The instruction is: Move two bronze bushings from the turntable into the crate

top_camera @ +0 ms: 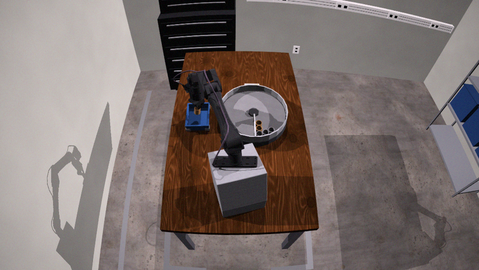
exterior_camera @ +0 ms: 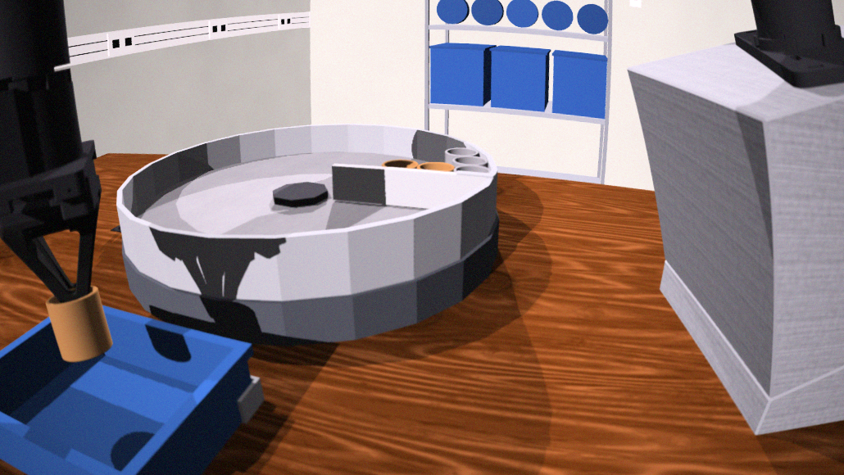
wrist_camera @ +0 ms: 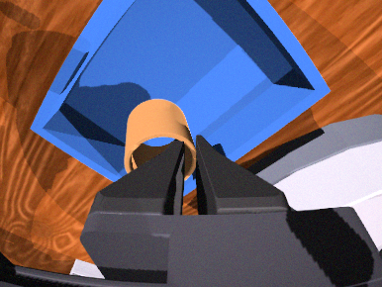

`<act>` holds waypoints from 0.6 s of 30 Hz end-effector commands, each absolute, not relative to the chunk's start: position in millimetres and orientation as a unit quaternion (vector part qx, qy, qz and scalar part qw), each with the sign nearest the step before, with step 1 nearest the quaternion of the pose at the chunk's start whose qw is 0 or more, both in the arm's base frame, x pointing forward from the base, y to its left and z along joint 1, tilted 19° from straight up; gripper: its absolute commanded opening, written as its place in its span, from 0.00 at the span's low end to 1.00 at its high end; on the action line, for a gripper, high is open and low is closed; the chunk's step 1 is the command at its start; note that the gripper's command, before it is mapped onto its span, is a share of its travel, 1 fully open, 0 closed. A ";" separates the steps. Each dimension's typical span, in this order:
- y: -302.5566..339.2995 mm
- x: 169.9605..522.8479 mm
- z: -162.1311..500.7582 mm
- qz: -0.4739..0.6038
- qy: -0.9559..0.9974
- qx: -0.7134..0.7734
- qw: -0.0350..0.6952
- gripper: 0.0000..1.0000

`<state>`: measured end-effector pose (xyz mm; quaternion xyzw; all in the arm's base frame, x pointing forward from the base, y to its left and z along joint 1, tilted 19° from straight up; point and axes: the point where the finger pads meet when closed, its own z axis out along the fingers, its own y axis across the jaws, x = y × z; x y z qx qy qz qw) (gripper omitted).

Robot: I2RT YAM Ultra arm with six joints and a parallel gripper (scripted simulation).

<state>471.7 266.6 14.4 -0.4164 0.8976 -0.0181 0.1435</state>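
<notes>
My gripper [wrist_camera: 190, 143] is shut on the wall of a bronze bushing [wrist_camera: 158, 132] and holds it upright over the blue crate [wrist_camera: 185, 64]. In the exterior view the held bushing [exterior_camera: 78, 323] hangs just above the crate's far end [exterior_camera: 111, 389]; in the top view the bushing [top_camera: 197, 110] is over the crate [top_camera: 197, 116]. The crate looks empty inside. The grey turntable [top_camera: 254, 112] holds two more bronze bushings [top_camera: 258, 124] [exterior_camera: 402, 164] beside its divider, and three grey bushings [top_camera: 266, 131] [exterior_camera: 469, 160] by the rim.
The arm's grey pedestal [top_camera: 239, 182] stands at the table's front. The turntable's rim [exterior_camera: 306, 236] rises right beside the crate. A black drawer cabinet [top_camera: 197, 30] stands behind the table and a shelf with blue bins [exterior_camera: 519, 76] along the wall.
</notes>
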 end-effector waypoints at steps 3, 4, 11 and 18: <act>277.7 492.7 40.8 -0.009 0.888 -0.415 0.196 0.00; 278.4 492.5 40.5 -0.009 0.888 -0.416 0.196 0.00; 278.3 492.0 39.9 -0.009 0.888 -0.416 0.195 0.00; 275.7 487.7 37.5 -0.010 0.890 -0.417 0.184 0.00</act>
